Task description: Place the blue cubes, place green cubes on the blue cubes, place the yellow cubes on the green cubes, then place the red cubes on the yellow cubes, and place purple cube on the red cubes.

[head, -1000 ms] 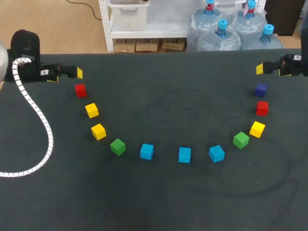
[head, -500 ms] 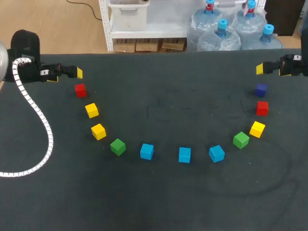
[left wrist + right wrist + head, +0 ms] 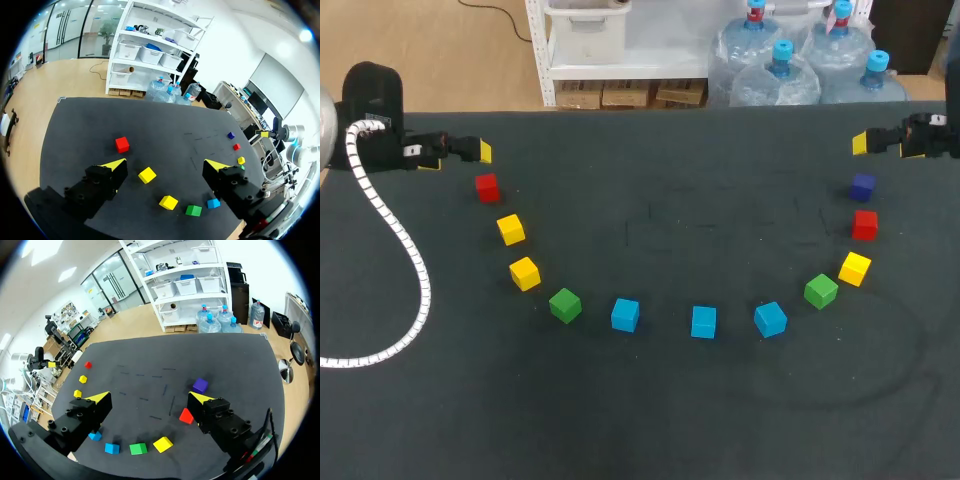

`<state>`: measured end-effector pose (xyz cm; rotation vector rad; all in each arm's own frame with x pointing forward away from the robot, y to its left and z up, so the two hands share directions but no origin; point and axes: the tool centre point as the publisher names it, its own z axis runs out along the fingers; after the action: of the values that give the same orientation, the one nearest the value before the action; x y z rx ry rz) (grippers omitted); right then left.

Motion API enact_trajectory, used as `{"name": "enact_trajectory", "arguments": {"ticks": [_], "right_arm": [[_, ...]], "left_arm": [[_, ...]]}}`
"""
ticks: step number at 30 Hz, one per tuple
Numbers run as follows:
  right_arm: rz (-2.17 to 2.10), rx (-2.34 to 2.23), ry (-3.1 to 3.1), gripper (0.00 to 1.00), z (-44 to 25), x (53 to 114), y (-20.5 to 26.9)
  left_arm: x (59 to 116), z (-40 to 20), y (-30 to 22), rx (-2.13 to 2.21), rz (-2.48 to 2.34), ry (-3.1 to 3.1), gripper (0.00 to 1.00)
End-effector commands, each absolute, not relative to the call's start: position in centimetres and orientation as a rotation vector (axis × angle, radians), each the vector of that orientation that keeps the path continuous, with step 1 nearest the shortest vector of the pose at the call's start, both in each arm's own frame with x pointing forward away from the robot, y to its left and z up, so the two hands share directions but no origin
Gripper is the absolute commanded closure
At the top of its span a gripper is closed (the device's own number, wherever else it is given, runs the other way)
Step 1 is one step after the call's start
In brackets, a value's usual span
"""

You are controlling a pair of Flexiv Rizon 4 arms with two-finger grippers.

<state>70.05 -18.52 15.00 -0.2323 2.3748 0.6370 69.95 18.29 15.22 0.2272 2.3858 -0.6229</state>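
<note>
Coloured cubes (image 3: 704,322) laid in an arc on the worktop (image 3: 700,420), left hand (image 3: 166,164) held wide open, empty, near a red cube (image 3: 122,144), right hand (image 3: 148,398) likewise by the purple cube (image 3: 200,385).

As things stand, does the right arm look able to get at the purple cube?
Probably yes. The purple cube lies in the open close to the right gripper, which is open and empty. Nothing stands between them, and the neighbouring red cube sits apart from it.

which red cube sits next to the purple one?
The red cube near the right gripper, between the purple cube and a yellow cube. The other red cube lies by the left gripper.
</note>
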Motion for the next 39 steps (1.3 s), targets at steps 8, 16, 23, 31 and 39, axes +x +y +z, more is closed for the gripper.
{"name": "enact_trajectory", "arguments": {"ticks": [8,16,23,31,39], "right_arm": [[0.633,-0.230,2.375,0.00,15.0,70.0,-18.5],[0.633,-0.230,2.375,0.00,15.0,70.0,-18.5],[0.633,-0.230,2.375,0.00,15.0,70.0,-18.5],[0.718,-0.459,2.352,0.00,15.9,67.7,-16.4],[0.715,-0.791,2.377,0.00,14.7,65.0,-13.7]], "left_arm": [[70.0,15.1,18.4,0.230,-0.631,2.379,0.00],[70.0,15.1,18.4,0.230,-0.631,2.379,0.00],[70.0,15.1,18.4,0.230,-0.631,2.379,0.00],[70.0,15.1,18.4,0.230,-0.631,2.379,0.00],[70.0,15.1,18.4,0.230,-0.631,2.379,0.00]]}}
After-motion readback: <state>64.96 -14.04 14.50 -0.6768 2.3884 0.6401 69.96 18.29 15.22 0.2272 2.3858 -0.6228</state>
